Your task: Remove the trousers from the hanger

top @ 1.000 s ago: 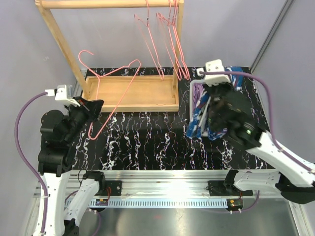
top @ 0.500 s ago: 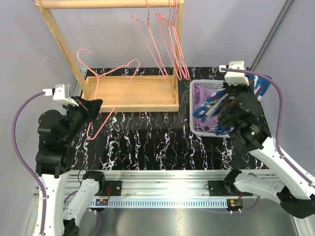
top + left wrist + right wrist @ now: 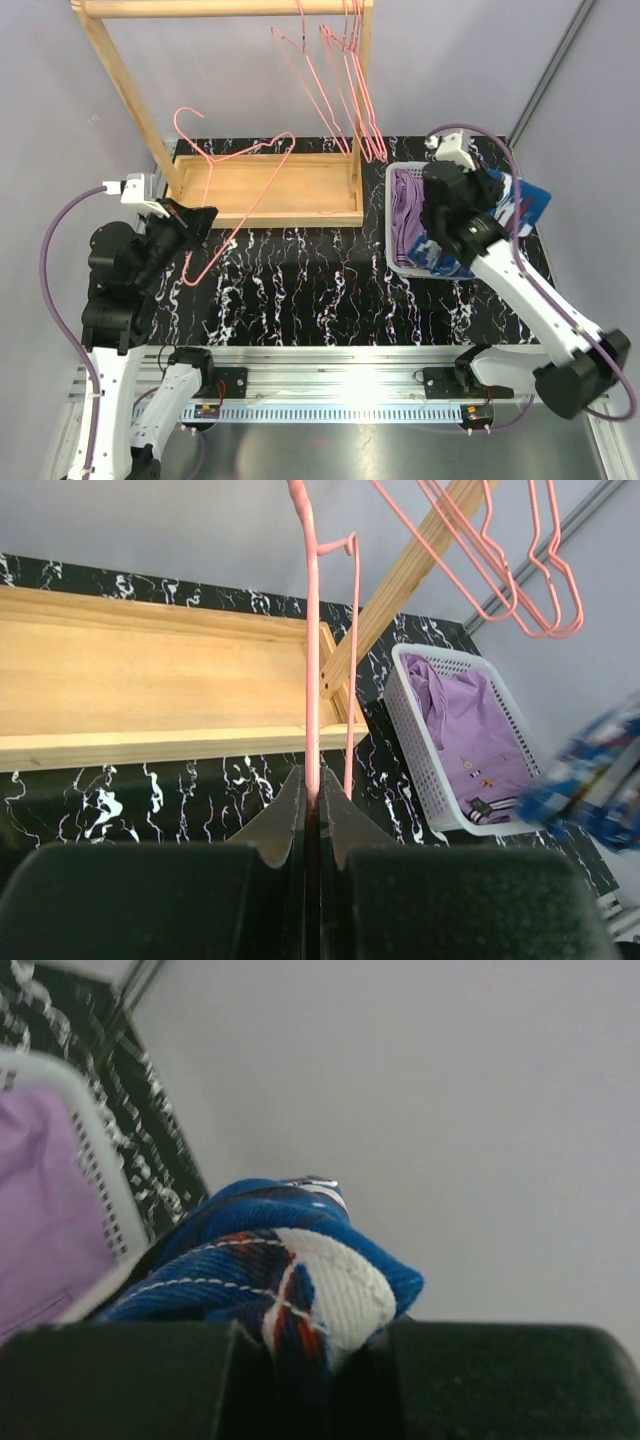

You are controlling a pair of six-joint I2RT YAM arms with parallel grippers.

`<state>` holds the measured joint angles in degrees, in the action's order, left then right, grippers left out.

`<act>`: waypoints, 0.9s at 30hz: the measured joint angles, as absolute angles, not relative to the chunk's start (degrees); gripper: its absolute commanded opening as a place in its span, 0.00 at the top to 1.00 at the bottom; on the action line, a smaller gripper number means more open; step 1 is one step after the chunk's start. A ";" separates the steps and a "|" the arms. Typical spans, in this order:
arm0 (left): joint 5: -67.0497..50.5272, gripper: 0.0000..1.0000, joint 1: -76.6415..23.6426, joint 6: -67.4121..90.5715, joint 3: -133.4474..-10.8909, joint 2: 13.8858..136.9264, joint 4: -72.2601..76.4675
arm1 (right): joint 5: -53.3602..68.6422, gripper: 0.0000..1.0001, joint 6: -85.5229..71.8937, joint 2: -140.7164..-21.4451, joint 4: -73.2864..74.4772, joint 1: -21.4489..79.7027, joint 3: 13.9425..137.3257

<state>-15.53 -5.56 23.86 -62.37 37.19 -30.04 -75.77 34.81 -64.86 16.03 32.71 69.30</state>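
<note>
My left gripper (image 3: 196,222) (image 3: 312,782) is shut on the wire of an empty pink hanger (image 3: 240,155) (image 3: 311,630), held tilted above the table's left side. My right gripper (image 3: 490,196) (image 3: 310,1345) is shut on the dark blue trousers with white and red (image 3: 522,200) (image 3: 290,1260), held over the right side of a white basket (image 3: 389,225) (image 3: 92,1165). Part of the blue cloth hangs over the basket's right rim. The lilac trousers (image 3: 405,205) (image 3: 470,720) (image 3: 40,1220) lie inside the basket. In the left wrist view the blue trousers (image 3: 600,780) are a blur at the right edge.
A wooden rack with a tray base (image 3: 270,190) (image 3: 150,680) stands at the back. Several empty pink hangers (image 3: 345,90) (image 3: 500,570) hang from its top bar. The basket (image 3: 420,740) sits at the table's right. The table's black marbled top (image 3: 320,290) lies between the arms.
My right gripper has carried the blue trousers down and a little to the right, over the basket's right side. The left gripper and hanger have shifted slightly right.
</note>
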 measured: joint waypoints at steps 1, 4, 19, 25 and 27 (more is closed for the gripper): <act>-15.86 1.00 -5.56 23.83 -62.00 37.17 -30.06 | -74.43 1.00 31.46 -67.42 18.39 31.51 68.79; -16.32 1.00 -5.58 23.33 -61.23 36.91 -30.24 | -71.09 1.00 22.61 -74.17 24.99 29.82 68.20; -16.53 1.00 -5.58 21.45 -60.60 35.35 -30.28 | -68.03 1.00 15.62 -61.06 27.99 29.78 68.49; -16.16 1.00 -5.56 20.71 -60.51 35.33 -30.39 | -67.90 1.00 16.12 -58.08 34.89 29.78 70.94; -15.86 1.00 -5.58 20.51 -60.51 35.33 -30.37 | -68.14 1.00 18.26 -56.36 35.40 29.78 72.69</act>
<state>-15.86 -5.58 20.51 -60.51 35.33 -30.37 -68.14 18.26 -56.36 35.40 29.78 72.69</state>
